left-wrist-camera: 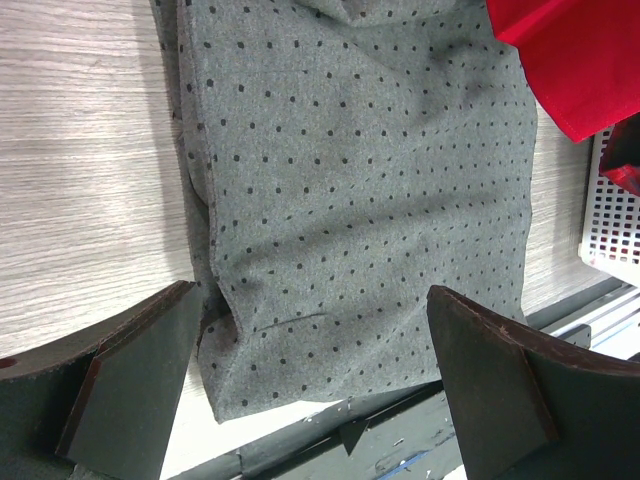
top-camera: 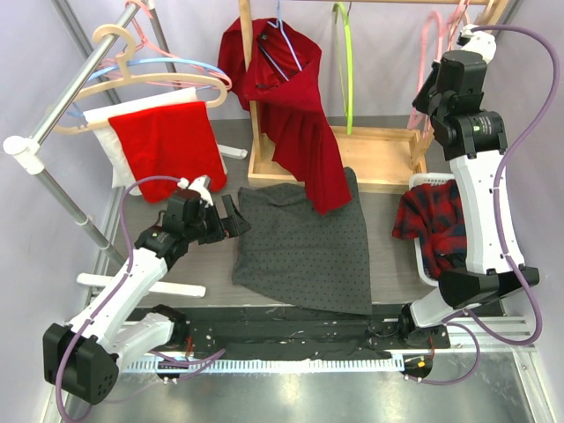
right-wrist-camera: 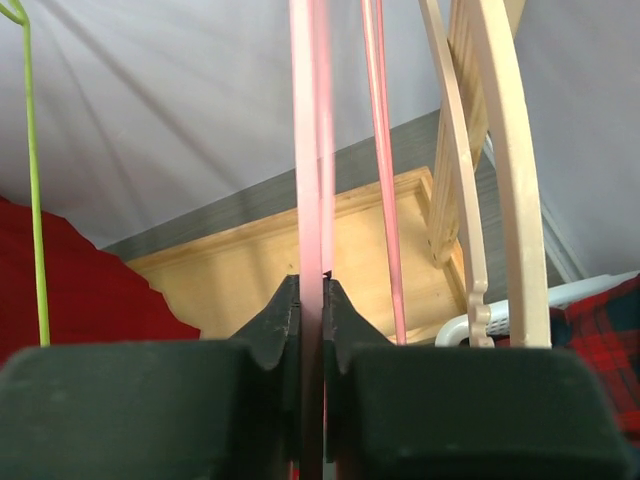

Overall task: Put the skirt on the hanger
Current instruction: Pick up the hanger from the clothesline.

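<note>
The skirt (top-camera: 304,242), grey with small dark dots, lies flat on the table in the top view. Most of the skirt fills the left wrist view (left-wrist-camera: 360,200). My left gripper (top-camera: 233,220) hovers at the skirt's left edge, open wide (left-wrist-camera: 310,300), with nothing between its fingers. Up at the back right, my right gripper (top-camera: 460,37) is shut (right-wrist-camera: 312,285) on the thin bar of a pink hanger (right-wrist-camera: 308,150). That pink hanger (top-camera: 429,44) hangs from the rail.
A red garment (top-camera: 295,115) hangs off a wooden stand, and its hem overlaps the skirt's top. A green hanger (top-camera: 346,70) and a wooden hanger (right-wrist-camera: 500,150) hang nearby. A white basket (top-camera: 423,181) holds plaid cloth. At the left, a metal rack (top-camera: 70,88) carries hangers and a red cloth (top-camera: 167,132).
</note>
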Tool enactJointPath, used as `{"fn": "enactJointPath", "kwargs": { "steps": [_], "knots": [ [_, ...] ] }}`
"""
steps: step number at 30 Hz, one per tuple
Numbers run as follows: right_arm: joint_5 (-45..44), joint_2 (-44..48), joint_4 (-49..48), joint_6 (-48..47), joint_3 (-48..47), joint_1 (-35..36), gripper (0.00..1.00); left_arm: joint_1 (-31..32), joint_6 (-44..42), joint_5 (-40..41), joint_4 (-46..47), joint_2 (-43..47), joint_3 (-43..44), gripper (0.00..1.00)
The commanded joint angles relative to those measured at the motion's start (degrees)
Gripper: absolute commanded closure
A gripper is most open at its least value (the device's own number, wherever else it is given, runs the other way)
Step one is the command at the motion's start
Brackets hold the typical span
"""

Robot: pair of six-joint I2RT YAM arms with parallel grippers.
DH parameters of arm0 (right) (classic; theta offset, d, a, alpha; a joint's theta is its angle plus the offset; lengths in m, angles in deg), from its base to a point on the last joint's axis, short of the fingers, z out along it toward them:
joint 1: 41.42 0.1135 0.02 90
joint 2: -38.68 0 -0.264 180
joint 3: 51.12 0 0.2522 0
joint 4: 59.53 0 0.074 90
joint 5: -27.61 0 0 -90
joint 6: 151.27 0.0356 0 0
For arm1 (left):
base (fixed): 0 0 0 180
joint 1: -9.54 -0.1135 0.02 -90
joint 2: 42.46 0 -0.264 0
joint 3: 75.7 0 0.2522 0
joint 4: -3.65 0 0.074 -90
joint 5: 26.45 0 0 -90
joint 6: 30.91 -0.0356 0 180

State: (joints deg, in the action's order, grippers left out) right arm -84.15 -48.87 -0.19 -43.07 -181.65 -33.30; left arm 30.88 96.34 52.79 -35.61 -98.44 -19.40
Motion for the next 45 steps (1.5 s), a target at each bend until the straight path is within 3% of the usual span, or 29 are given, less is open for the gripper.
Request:
{"fn": "enactJointPath", "kwargs": {
  "steps": [1, 10, 22, 30, 34, 39, 45],
  "knots": [
    [-0.9, 0.8, -1.1, -0.3, -2.1, -0.2, 0.99, -0.2, 0.4, -1.3, 1.8, 0.3, 0.8, 0.0],
    [4.7, 2.5, -1.6, -2.5, -2.9, -0.2, 0.99, -0.2, 0.5, -1.6, 1.9, 0.1, 0.7, 0.01],
    [2.3, 6.7, -6.5, -5.3, -2.0, -0.2, 0.99, -0.2, 0.9, -2.1, 2.7, -0.4, 0.6, 0.02],
    [6.9, 10.1, -5.5, -4.6, -0.1, -0.2, 0.99, -0.2, 1.1, -2.2, 3.2, -0.6, 0.7, 0.02],
    [11.7, 16.8, -1.0, -0.3, 7.5, -0.2, 0.99, -0.2, 1.1, -2.4, 3.2, -1.1, 1.0, 0.02],
    [25.3, 26.4, 1.7, 4.7, 22.9, -0.2, 0.99, -0.2, 1.1, -2.4, 3.5, -1.5, 1.4, 0.01],
    [26.0, 35.2, 12.0, 3.2, 29.9, -0.1, 0.99, -0.2, 1.0, -3.1, 3.6, -1.9, 2.0, 0.0]
  ]
}}
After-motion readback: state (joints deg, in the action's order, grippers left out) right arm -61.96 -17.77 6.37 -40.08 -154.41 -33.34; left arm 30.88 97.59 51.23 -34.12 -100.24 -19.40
